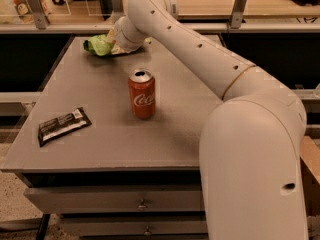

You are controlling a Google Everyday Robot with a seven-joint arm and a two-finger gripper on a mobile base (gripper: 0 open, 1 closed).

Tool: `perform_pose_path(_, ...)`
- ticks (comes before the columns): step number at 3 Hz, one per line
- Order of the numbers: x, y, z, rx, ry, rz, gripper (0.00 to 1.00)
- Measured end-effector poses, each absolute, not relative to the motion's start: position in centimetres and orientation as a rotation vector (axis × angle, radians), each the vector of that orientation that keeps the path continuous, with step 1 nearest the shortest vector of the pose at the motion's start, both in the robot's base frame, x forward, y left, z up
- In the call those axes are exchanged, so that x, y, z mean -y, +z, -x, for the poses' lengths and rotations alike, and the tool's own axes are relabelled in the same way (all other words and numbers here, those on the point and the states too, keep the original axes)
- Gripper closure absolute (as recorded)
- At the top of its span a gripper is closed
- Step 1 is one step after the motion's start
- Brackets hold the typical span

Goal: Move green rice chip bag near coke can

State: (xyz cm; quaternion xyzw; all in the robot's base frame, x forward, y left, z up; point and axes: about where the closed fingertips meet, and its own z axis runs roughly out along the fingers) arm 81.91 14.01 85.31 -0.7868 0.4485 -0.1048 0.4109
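Observation:
The green rice chip bag (99, 45) lies crumpled at the far left of the grey table (100, 149). The gripper (117, 42) is at the bag's right end, mostly hidden behind the white wrist of the arm; whether it holds the bag does not show. The red coke can (142, 94) stands upright near the middle of the table, well in front of the bag and apart from it.
A black-and-white wrapped bar (63, 126) lies flat at the front left of the table. The white arm (200, 59) reaches from the lower right across the table's right side. A railing with posts (239, 4) runs behind the table. Drawers (140, 204) sit below the front edge.

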Motion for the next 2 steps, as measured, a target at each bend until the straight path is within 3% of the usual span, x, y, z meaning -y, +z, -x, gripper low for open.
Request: perform_pose_path(2, -9.1, 84.8, -80.2, -1.208, -0.257, 1.948, 1.00)
